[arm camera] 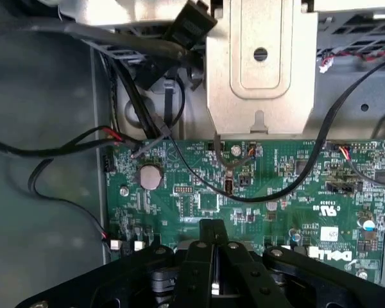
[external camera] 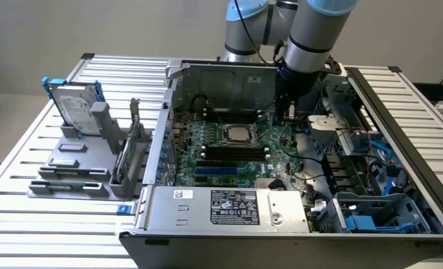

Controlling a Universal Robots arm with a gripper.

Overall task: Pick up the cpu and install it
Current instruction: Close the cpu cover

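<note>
1. Exterior view: I'm looking down into the open computer case on the slatted table. The arm reaches in from the back.
2. The cpu shows as a dull silver square, lying flat inside the metal-framed socket in the middle of the green motherboard.
3. The gripper hangs over the board to the exterior view's right of the cpu. It is a little further back and near the socket, but clearly apart from it and touching neither.
4. Out on the table, towards the exterior view's left, the hard drive stands upright in the grey fixture, well away from the gripper. The power supply sits along the near edge of the case.
5. Wrist view: the gripper points at the motherboard, and its black fingers are drawn together at the centre. I call it closed, with nothing I can make out held between the pads.
6. Ahead of the fingertips I see the round coin battery, a black cable looping across the green board, and a pale metal bracket rising beyond the board's edge.
7. A white Dell label sits beside the gripper's linkage.
</note>
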